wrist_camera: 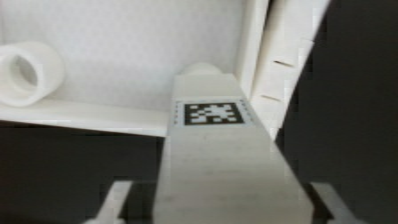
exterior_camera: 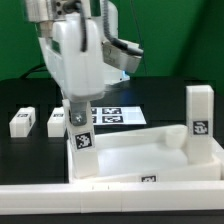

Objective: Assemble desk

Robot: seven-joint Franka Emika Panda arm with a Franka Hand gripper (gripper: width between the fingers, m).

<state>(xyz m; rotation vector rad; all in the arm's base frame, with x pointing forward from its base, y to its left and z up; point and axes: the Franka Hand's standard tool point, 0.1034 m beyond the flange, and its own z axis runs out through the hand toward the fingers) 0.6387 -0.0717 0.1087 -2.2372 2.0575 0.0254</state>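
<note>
as the gripper (exterior_camera: 78,112) clamps a leg (exterior_camera: 80,138) (upright), the tabletop (exterior_camera: 130,162) lies beside.

I can read no words or numbers; only black-and-white tags mark each leg (exterior_camera: 198,112), the tabletop rim (exterior_camera: 110,179) and the marker board (exterior_camera: 120,115).

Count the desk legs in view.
4. Leg one and leg two lie loose on the black table at the exterior view's left; leg three sits in the gripper at the tabletop's left corner; leg four stands upright at its right end. The arm may hide more.
</note>
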